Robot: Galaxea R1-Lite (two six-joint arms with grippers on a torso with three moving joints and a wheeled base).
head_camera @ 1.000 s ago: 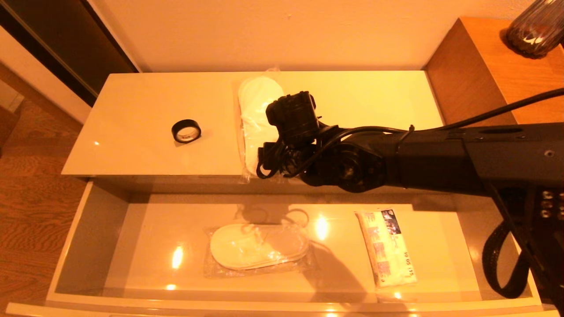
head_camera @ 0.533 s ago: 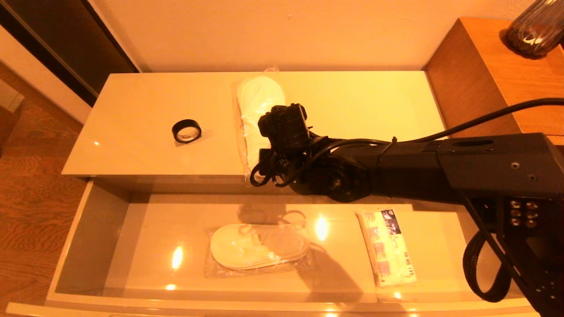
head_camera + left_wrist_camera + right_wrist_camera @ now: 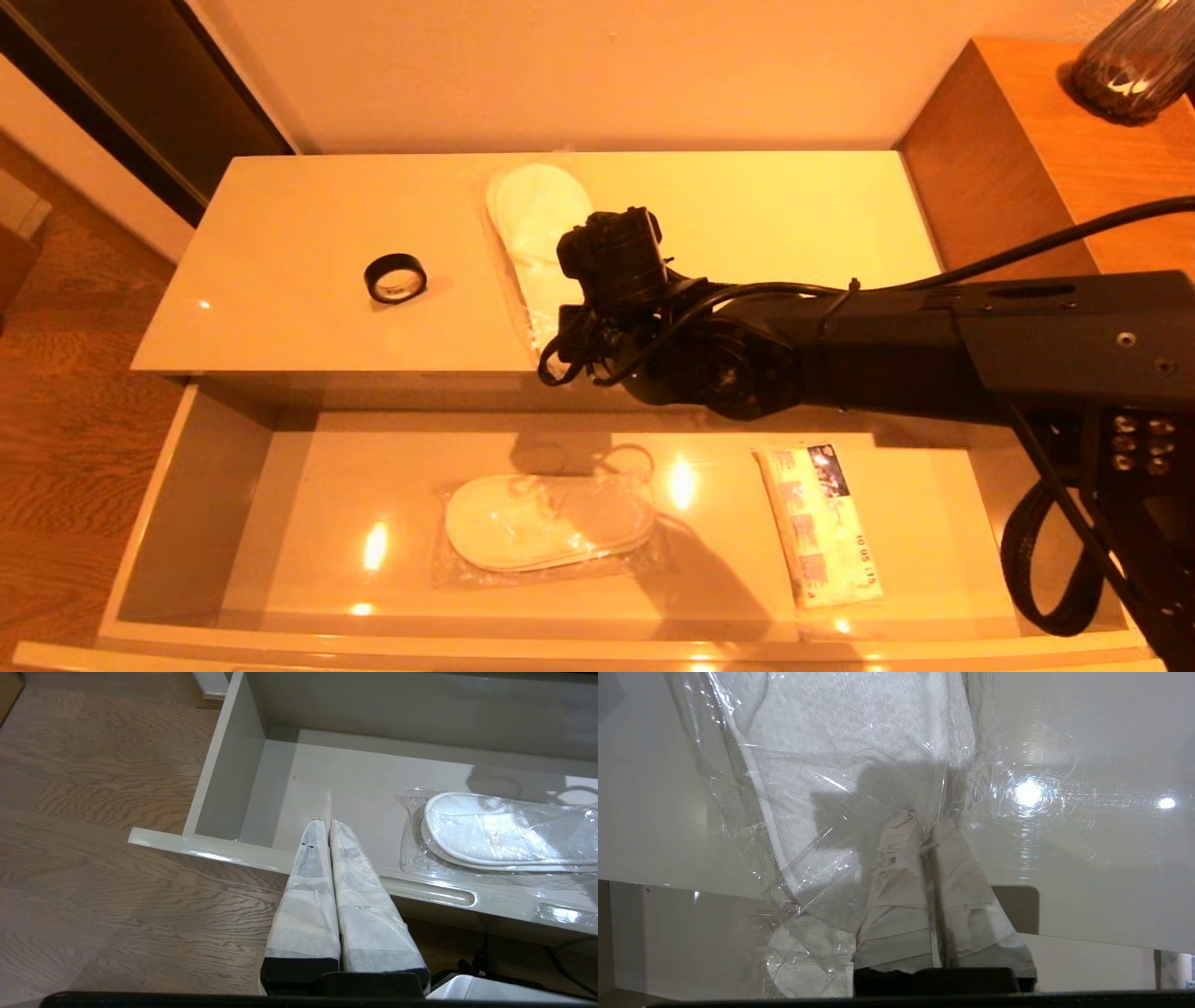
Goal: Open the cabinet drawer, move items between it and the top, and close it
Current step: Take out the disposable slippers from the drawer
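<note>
Your right gripper [image 3: 924, 821] has its fingers pinched on the bagged slippers [image 3: 537, 243], whose long axis runs front-to-back on the top [image 3: 280, 233], the open drawer [image 3: 187, 523] directly below-front.

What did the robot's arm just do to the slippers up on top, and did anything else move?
The right gripper closed on the plastic bag of the slippers on top, and their far end swung a little toward the tape ring. The ring, the slippers in the drawer, the white packet and the shut left gripper stayed put.
</note>
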